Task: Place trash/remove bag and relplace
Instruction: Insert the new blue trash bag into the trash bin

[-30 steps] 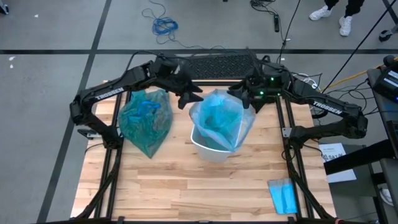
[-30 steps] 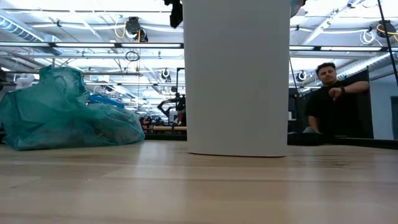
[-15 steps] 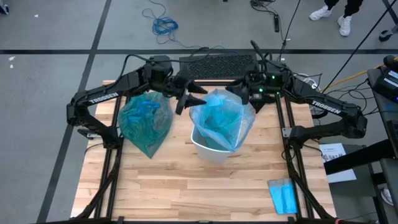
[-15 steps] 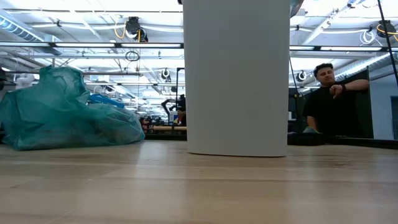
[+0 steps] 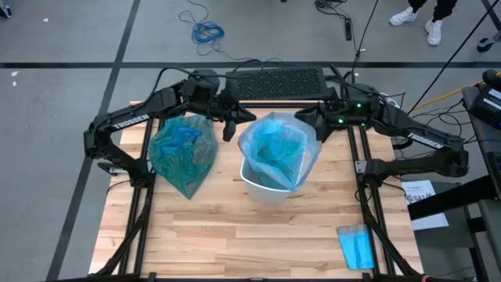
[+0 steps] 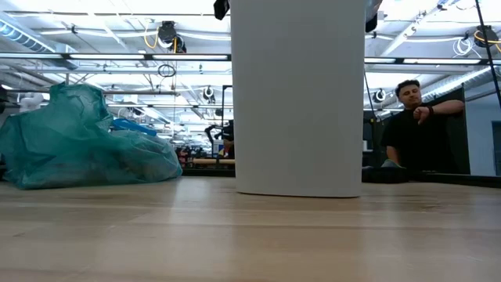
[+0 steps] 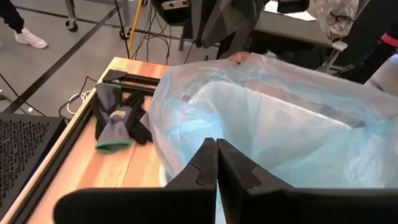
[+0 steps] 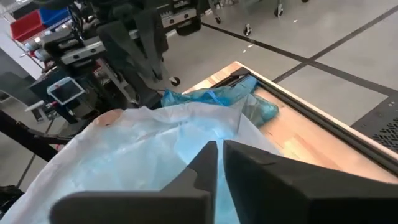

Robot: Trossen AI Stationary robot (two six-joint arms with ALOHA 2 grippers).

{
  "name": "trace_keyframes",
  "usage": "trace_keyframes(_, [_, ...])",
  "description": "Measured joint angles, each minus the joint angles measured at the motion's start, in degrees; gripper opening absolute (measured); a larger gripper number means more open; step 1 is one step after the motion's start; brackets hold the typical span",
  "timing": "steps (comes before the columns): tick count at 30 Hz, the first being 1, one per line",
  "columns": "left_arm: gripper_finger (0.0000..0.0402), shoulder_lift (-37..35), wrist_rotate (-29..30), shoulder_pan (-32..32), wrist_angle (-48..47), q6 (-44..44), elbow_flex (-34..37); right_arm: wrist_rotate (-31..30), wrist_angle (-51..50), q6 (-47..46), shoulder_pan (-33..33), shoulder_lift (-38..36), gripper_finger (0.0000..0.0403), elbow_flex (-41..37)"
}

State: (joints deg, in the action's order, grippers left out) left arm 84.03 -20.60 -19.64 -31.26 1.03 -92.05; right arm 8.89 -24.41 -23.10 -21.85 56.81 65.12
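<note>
Grippers flank the white bin [image 5: 266, 188] mid-worktop: left gripper [image 5: 229, 129] pinched closed beside its pale blue liner [image 5: 275, 149], right gripper [image 5: 307, 119] narrow. Teal-green bag [image 5: 182, 153] lies near the worktop's left edge.

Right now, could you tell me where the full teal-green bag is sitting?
In the high view the teal-green bag lies on the table's left side, under the left arm, apart from the white bin at centre.
</note>
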Motion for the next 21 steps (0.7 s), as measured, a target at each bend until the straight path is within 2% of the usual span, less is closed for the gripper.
trace_keyframes(3, [0.0002,0.00,0.33,-0.31,-1.37,-1.46,0.00,0.03,-1.77,-0.23,0.88,-0.43,0.0004,0.00])
trace_keyframes(7, [0.0001,0.67,0.51,-1.69,-5.88,-3.39,0.00,-0.02,-6.82,-0.54,2.64,0.20,0.0003,0.00])
trace_keyframes(11, [0.0001,1.93,1.05,-3.29,-9.00,-4.80,0.01,-3.15,-10.84,-0.43,4.34,0.95,0.0001,0.00])
trace_keyframes(18, [0.0001,1.39,-0.61,-3.57,-6.51,-4.46,-0.77,-4.60,-10.41,-0.76,4.48,0.97,0.0000,0.00])
trace_keyframes(21, [0.0000,0.88,-4.74,-2.83,-4.59,-4.48,-2.94,-4.60,-10.39,-0.73,4.48,0.97,0.0000,0.00])
